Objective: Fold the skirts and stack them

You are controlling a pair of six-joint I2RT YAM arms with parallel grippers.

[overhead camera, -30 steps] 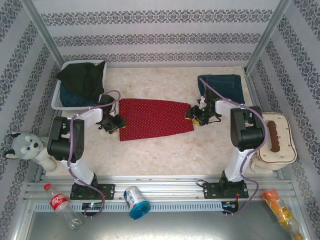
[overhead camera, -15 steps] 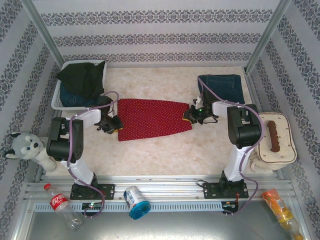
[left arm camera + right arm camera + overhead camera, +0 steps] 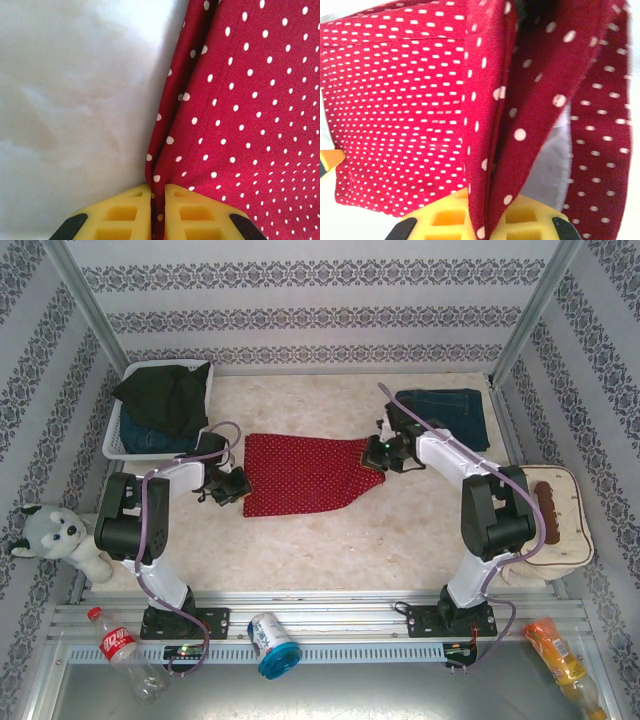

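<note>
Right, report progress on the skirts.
Done: one denim skirt lies folded at back right. In hand: left gripper and right gripper pinch opposite ends of the red polka-dot skirt. Left: finish this fold, then the black skirt and other denim skirt in the basket.

The left hand (image 3: 158, 196) pinches the red polka-dot skirt (image 3: 240, 100) at its edge.

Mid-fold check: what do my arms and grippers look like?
Left arm and right arm: black joint housings, white links, a lilac cable looping along each, black base plates. Left gripper and right gripper: yellow fingers with square recesses, black at the base.
</note>
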